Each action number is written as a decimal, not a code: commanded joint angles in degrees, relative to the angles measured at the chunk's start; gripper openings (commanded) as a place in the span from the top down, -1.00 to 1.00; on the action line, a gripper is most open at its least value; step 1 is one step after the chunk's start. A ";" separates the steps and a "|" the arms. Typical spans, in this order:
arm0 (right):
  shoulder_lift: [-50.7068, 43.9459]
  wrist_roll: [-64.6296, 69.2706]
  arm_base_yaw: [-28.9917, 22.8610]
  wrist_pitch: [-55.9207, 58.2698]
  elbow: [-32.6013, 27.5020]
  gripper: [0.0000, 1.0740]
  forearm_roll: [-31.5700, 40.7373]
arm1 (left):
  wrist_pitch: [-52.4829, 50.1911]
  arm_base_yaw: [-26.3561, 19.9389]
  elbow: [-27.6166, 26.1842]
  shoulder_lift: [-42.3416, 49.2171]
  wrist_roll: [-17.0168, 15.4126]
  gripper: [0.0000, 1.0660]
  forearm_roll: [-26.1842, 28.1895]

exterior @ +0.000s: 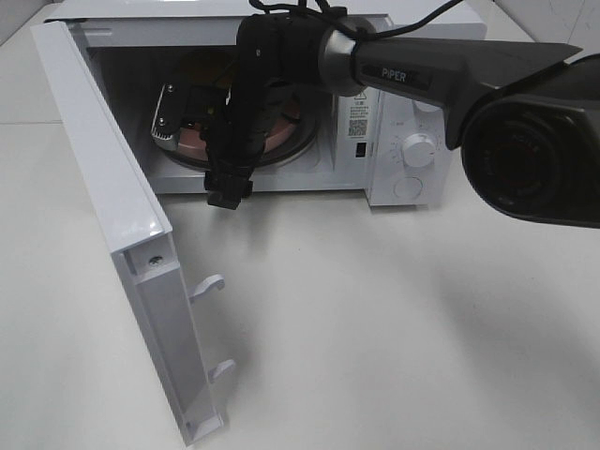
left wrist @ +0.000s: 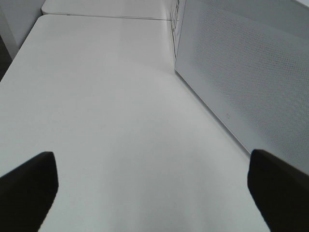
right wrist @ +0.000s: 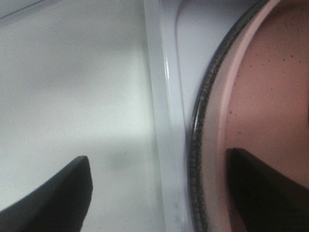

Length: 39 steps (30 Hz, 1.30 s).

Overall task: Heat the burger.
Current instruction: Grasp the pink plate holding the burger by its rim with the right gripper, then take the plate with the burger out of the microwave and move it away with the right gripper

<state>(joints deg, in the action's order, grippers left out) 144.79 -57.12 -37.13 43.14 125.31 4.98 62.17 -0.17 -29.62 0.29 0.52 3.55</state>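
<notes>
The white microwave stands open with its door swung out to the left. A pink plate lies on the glass turntable inside. The burger is hidden behind my right arm. My right gripper hangs at the front of the microwave opening. In the right wrist view it is open and empty, one finger over the pink plate, the other over the table outside the sill. My left gripper is open and empty above the bare table, out of the exterior view.
The open door juts toward the front, with two latch hooks on its inner edge. The control knobs are on the microwave's right. A white perforated panel stands close to my left gripper. My right arm crosses from the right.
</notes>
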 commanded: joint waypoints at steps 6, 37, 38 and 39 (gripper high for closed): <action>0.57 -0.11 0.11 1.09 0.17 -0.42 0.46 | -0.80 0.34 0.00 0.86 -0.11 -0.89 -0.23; -0.06 0.11 -0.06 10.54 0.17 1.00 -0.17 | -0.80 0.34 0.00 0.86 -0.11 -0.89 -0.23; -0.52 0.52 -0.17 11.29 0.17 1.00 -0.40 | -0.80 0.34 0.00 0.86 -0.11 -0.89 -0.23; -0.52 0.52 -0.17 11.29 0.17 1.00 -0.40 | -0.80 0.34 0.00 0.86 -0.11 -0.89 -0.23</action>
<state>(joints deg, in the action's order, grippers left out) 143.58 -58.27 -37.18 48.19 126.17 3.84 62.17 -0.17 -29.62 0.29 0.52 3.55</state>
